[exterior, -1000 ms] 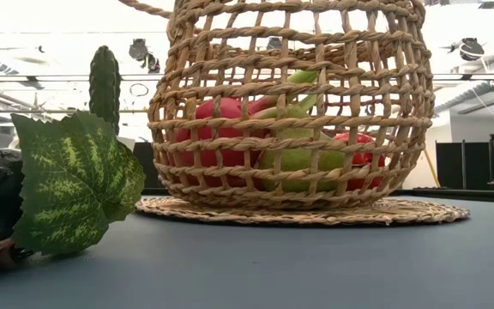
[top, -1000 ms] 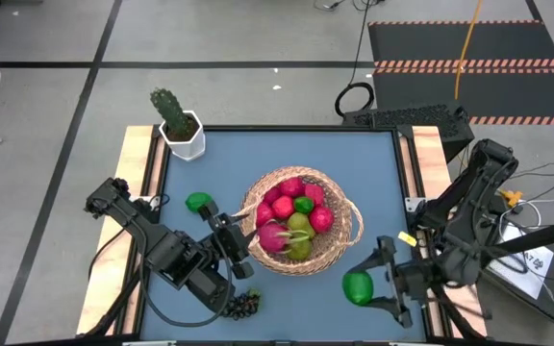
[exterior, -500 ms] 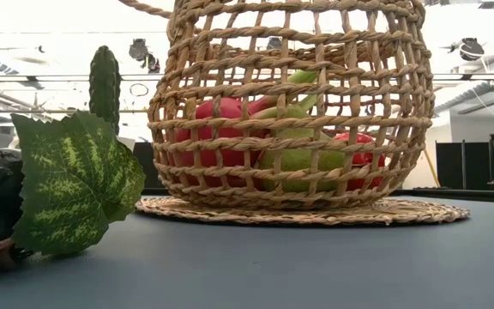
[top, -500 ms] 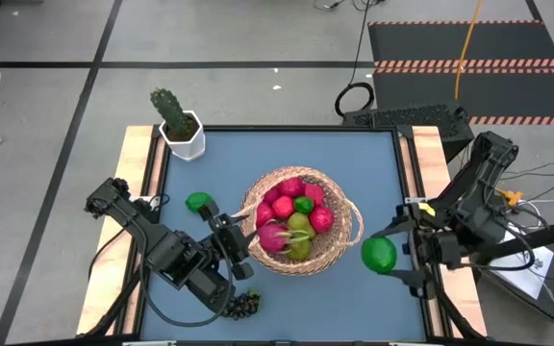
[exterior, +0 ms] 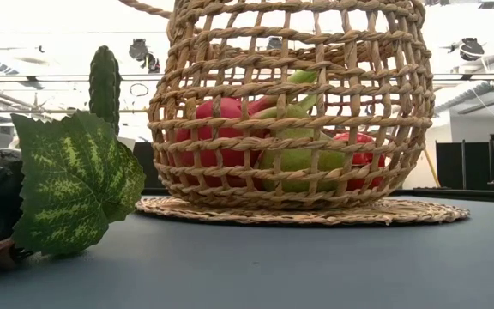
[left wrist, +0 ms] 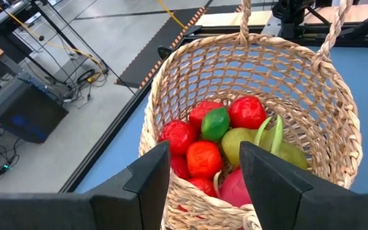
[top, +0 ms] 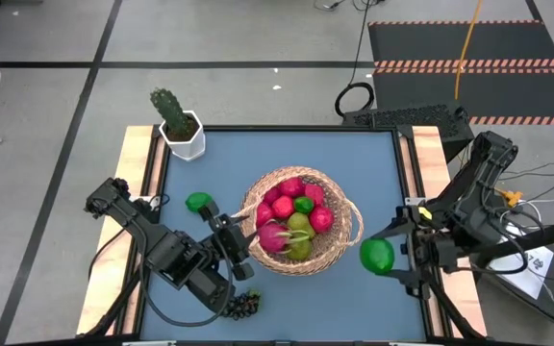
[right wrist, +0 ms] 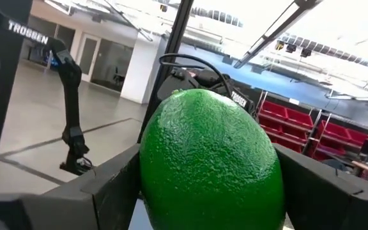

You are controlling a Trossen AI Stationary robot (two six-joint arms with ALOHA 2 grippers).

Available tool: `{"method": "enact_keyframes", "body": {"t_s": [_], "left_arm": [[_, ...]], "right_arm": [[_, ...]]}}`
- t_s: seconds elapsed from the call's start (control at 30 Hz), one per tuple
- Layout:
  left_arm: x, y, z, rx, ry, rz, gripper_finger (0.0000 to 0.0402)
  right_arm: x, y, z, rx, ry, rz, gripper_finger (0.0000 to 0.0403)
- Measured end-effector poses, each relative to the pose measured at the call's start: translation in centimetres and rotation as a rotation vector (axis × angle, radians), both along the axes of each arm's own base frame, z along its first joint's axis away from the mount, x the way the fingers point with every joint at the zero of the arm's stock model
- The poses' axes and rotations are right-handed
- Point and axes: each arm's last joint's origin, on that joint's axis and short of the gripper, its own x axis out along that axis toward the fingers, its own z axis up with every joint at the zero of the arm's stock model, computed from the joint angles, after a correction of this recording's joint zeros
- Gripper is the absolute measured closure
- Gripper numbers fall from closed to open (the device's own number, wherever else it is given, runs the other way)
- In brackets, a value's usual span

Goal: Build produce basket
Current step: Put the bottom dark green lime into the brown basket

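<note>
We find the right gripper [top: 389, 257] raised beside the right edge of the large round tan woven wicker basket [top: 346, 234], its fingers spread wide and clamped on a bright green pebbled lime [top: 377, 255]; the right wrist view shows the lime [right wrist: 211, 161] filling the gap between both fingers. The left gripper [top: 233, 243] sits at the basket's left rim, its fingers [left wrist: 151, 181] about half open above and outside the wicker wall [left wrist: 197, 207]. Whether they actually pinch anything we cannot tell from these views.

Risks we note from here. The lime is round and pebbly-skinned, held by two flat fingers; a jolt in transit could roll it out onto the blue worktop [top: 287, 154]. The basket is already heaped, so a release from height may bounce the lime off the pile or knock a fruit over the rim. If the left arm shifts, the basket could tip or slide.

The basket stands upright near the worktop's centre, holding red apples [left wrist: 246, 112], a lime [left wrist: 214, 123], a yellow-green pear [left wrist: 243, 145] and a pink dragon fruit [top: 272, 236]. A second lime [top: 198, 202] and a dark grape bunch [top: 244, 305] lie outside it on the worktop.
</note>
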Motion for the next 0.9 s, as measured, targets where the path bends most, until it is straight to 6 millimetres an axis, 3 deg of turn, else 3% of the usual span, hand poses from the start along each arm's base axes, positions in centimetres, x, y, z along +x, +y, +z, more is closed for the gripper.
{"method": "enact_keyframes", "body": {"t_s": [0.9], "left_arm": [[0.1,-0.1,0.0,0.000,-0.004,-0.006,0.0213]], "right_arm": [[0.2,0.3,-1.0,-0.365,0.012,-0.039,0.0094]]}}
